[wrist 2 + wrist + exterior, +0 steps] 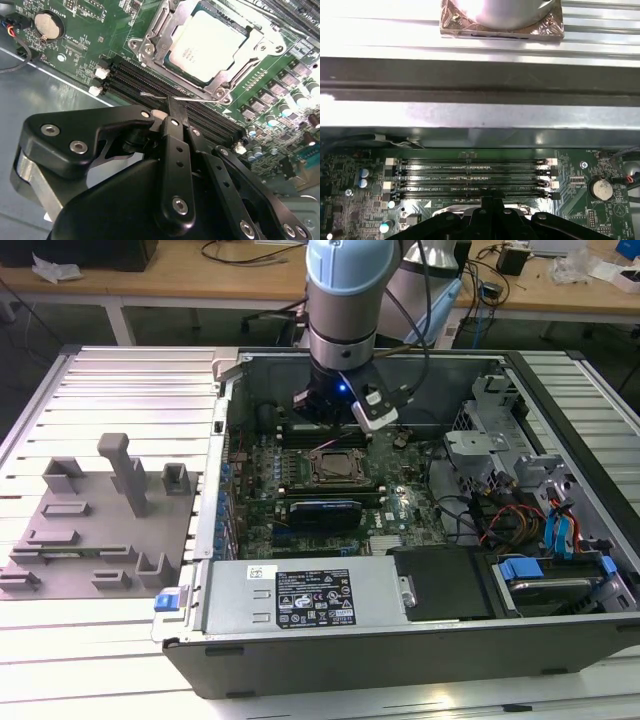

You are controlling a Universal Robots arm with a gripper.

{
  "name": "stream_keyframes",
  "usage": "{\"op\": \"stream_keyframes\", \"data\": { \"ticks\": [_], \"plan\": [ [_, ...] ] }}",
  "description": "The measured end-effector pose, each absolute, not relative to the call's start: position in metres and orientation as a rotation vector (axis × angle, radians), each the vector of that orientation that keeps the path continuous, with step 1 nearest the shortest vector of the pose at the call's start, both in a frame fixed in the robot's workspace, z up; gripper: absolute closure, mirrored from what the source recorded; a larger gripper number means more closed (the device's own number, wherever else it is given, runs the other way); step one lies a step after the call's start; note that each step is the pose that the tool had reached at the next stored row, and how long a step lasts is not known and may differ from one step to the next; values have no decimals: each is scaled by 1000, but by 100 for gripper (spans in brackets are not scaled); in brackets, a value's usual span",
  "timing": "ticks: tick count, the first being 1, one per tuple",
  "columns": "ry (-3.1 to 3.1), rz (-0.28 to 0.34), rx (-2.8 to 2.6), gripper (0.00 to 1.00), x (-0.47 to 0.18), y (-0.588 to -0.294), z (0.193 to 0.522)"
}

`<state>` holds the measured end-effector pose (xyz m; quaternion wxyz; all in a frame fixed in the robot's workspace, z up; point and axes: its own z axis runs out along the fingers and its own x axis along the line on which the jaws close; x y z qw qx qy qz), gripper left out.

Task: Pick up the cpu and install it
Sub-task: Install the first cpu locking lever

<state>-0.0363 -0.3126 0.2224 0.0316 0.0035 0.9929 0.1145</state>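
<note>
The cpu, a flat square chip with a silvery-grey top, lies inside the socket frame on the green motherboard. In the exterior view the socket sits mid-case, just in front of the arm's wrist. My gripper hangs over the memory slots beside the socket, its black fingers pressed together with nothing between them. The tip sits right at the thin wire socket lever; whether it touches the lever I cannot tell. The gripper body is above the board's far side.
The open computer case rests on a slatted metal table. A grey plastic tray with upright posts stands at the exterior view's left. Memory slots, a coin battery, a power supply and drive bays with cables surround the socket.
</note>
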Motion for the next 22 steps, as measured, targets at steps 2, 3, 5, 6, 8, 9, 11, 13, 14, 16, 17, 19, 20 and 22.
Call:
{"op": "stream_keyframes", "data": {
  "ticks": [2,3,5,6,8,9,11,13,14,16,17,19,20,22],
  "plan": [
    [3055,351,32,89,-36,-313,221],
    [3052,348,39,89,-36,-313,220],
    [3044,345,52,89,-36,-313,219],
    [3041,344,57,89,-36,-313,218],
    [3031,341,66,89,-37,-313,217],
    [3026,340,68,89,-37,-313,216],
    [3013,339,69,89,-39,-313,214],
    [2999,338,68,89,-42,-313,213],
    [2994,338,68,89,-43,-313,212],
    [2984,337,67,89,-45,-313,211],
    [2978,337,66,89,-46,-313,210],
    [2967,336,67,89,-49,-312,208],
    [2963,335,70,89,-50,-312,207],
    [2958,334,76,89,-51,-311,206]
  ]
}}
